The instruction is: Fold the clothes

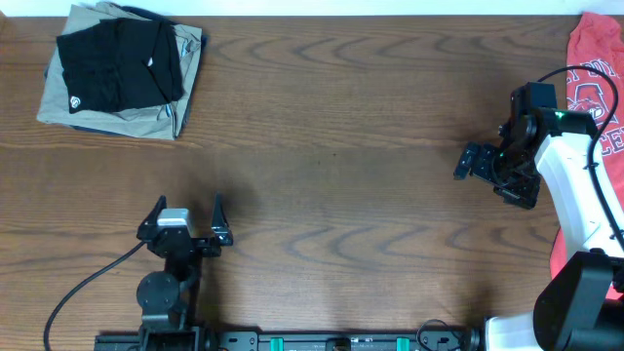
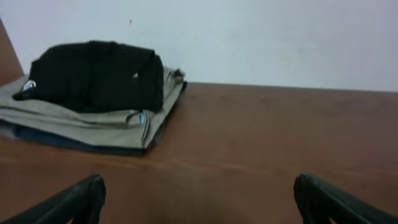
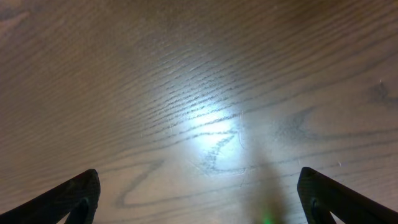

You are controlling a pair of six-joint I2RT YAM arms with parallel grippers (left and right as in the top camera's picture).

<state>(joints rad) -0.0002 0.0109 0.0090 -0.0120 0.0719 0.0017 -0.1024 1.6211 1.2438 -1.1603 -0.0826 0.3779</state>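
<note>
Both my grippers are spread wide and hold nothing: the left gripper is raised near my base, and the right gripper hangs over bare table. One stack lies folded in the far left corner. The red shirt is rumpled along the right edge, running behind my right arm, so I take it as the next piece. To do it well I'd reach right, pinch a single layer near the hem, and drag the shirt to the open middle. There I'd flatten it before any fold. Only the overhead shows the shirt. The left wrist alone shows the stack side-on, black over khaki over blue. The right wrist sees only wood grain and glare.
</note>
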